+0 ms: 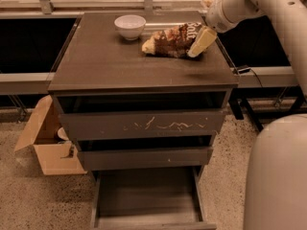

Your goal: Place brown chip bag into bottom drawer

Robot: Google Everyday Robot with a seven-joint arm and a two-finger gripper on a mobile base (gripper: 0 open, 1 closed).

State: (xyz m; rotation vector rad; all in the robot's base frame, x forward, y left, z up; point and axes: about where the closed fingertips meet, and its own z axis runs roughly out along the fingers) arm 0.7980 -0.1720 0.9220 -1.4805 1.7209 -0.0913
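So the brown chip bag (168, 41) is lying on its side on top of the bench (110, 66), toward the back right. It's crinkly dark-brown foil, all creased, with a pale yellow end pointing left. There's white lettering near its right end, but I can't make out what it says.

The hand (201, 41) is above that right end of the bag, not yet touching it. It's a pale, wedge-shaped piece coming off a smooth off-white arm (240, 4). It's spread open, not pinching the foil.

Just left of the bag, not touching it, sits a small round white bowl (130, 26), glossy like ceramic.

The bench itself is matte dark grey-brown, wood-grain look. The upper drawer front (144, 125) has pale scratches across the middle. The middle drawer (144, 158) is plain. The bottom drawer (144, 195) is pulled out at floor level, a shallow flat tray with thin side walls.

On the speckled floor to the left there's an open cardboard box (48, 147).
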